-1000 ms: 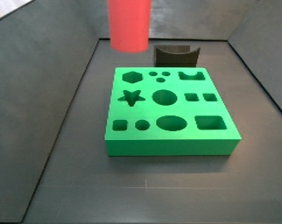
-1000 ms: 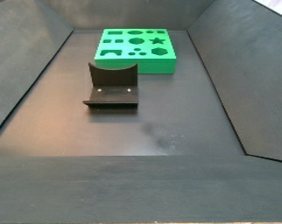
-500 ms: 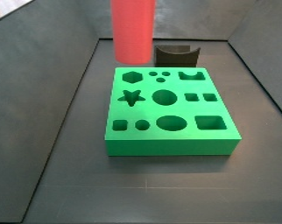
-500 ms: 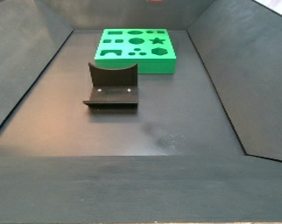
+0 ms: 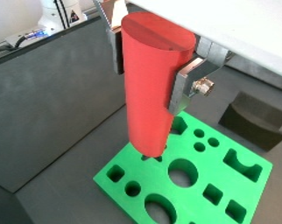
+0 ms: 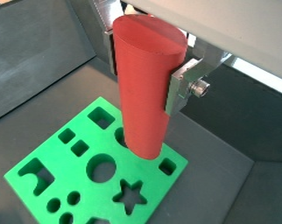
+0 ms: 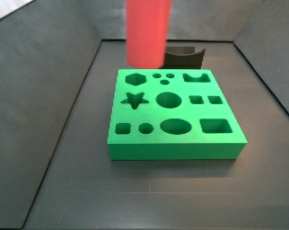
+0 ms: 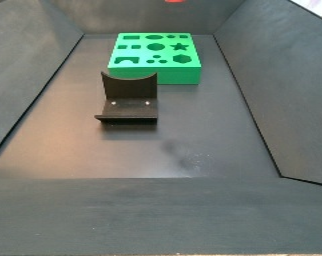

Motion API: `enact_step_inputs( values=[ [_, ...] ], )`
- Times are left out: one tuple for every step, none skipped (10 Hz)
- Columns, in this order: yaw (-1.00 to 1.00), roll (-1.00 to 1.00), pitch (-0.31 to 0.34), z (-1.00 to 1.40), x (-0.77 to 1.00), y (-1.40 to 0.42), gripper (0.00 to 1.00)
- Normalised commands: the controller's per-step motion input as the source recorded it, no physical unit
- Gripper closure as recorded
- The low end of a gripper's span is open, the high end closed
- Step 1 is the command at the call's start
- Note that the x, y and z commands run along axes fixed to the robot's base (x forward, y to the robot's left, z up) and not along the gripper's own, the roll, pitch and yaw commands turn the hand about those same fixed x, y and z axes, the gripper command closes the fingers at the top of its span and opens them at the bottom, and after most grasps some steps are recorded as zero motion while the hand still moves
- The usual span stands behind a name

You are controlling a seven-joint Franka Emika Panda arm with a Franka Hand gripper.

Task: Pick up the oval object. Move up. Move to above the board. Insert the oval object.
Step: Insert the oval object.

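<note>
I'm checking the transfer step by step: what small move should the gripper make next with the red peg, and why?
Probably keep carrying it sideways over the board toward the oval hole, without descending yet. The gripper, shut on the oval object, holds it upright and clear of the board, its lower end over the board near the star hole rather than that hole.

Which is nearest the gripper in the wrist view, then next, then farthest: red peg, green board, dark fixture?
1. The oval object: clamped between the fingers of the gripper, touching them.
2. The board: below the peg's lower end, apart from it.
3. The fixture: on the floor beyond the board's far edge.
</note>
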Motion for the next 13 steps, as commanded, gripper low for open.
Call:
enact_step_inputs(
  values=[
    [-0.04,-0.31,0.099,-0.11,0.72,0.0,1.0],
    [0.0,-0.17,0.123,-0.17,0.71,0.0,1.0],
    [0.01,-0.11,0.103,-0.25,0.69,0.0,1.0],
    [0.29,0.01,0.043,-0.4,0.59,-0.08,1.0],
    [0.35,0.02,0.016,-0.42,0.54,-0.11,1.0],
    [0.37,0.03,0.026,-0.35,0.55,-0.14,1.0],
    [0.35,0.03,0.024,-0.28,0.42,-0.12,1.0],
    [0.32,0.01,0.004,-0.23,0.35,-0.06,1.0],
    [0.0,0.0,0.0,-0.08,0.13,-0.06,1.0],
    [-0.01,0.0,-0.01,-0.02,0.0,-0.03,1.0],
    [0.0,0.0,-0.021,-0.05,0.0,-0.1,1.0],
    [0.04,0.1,0.0,-0.28,0.1,0.0,1.0],
    [0.1,0.13,0.0,-0.39,0.14,0.0,1.0]
  ],
)
